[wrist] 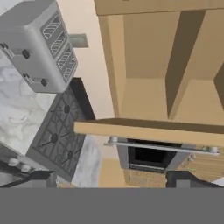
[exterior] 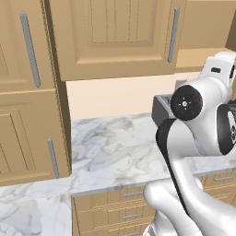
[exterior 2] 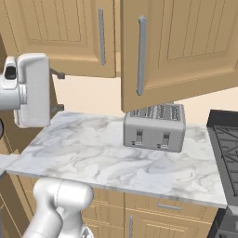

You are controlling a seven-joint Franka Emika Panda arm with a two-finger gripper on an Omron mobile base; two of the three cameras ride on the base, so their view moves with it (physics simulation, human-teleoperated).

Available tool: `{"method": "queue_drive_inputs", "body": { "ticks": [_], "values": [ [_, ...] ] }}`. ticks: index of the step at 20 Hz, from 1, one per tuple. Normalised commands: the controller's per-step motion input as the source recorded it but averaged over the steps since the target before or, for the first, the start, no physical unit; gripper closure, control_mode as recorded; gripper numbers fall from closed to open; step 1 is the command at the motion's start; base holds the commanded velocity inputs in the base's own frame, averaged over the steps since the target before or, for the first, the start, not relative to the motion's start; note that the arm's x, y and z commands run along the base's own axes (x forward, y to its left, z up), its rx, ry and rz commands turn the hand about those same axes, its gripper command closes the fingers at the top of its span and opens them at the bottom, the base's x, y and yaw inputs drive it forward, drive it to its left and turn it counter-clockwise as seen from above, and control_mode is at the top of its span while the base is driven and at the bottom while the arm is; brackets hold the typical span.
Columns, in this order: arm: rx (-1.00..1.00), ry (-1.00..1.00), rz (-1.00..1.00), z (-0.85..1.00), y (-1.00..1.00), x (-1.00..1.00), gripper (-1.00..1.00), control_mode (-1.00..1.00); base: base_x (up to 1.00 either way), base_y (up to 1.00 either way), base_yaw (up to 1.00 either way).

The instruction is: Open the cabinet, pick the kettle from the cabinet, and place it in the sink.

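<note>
Gripper (wrist: 109, 178): fingers (wrist: 43, 178) standing spread wide and grasping nothing, pointing sideways by the cabinet (exterior 2: 181, 51), its door hanging ajar above them, toaster (exterior 2: 154, 125) sitting off to their side on the marble counter (exterior 2: 93, 153)

Glossy white arm (exterior: 203, 138) with rounded links, dark joint bands, black round cap.

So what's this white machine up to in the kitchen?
A robot arm is working by the wooden wall cabinet, whose door with its grey bar handle stands swung partly open. The gripper is open and holds nothing, raised above the marble counter. A toaster sits there.
</note>
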Motion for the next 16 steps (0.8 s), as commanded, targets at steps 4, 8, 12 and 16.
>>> {"method": "queue_drive_inputs", "body": {
  "ticks": [4, 8, 12, 16],
  "values": [
    [-0.02, 0.07, -0.20, 0.00, -0.23, 0.09, -1.00, -1.00, 0.00, 0.00, 0.00],
    [-0.04, 0.02, -0.12, 0.00, -0.11, 0.12, -1.00, -1.00, 0.00, 0.00, 0.00],
    [-0.02, 0.01, -0.05, 0.00, -0.01, 0.22, -1.00, -1.00, 0.00, 0.00, 0.00],
    [-0.01, 0.01, 0.00, 0.00, -0.01, 0.22, -1.00, -1.00, 0.00, 0.00, 0.00]
  ]
}}
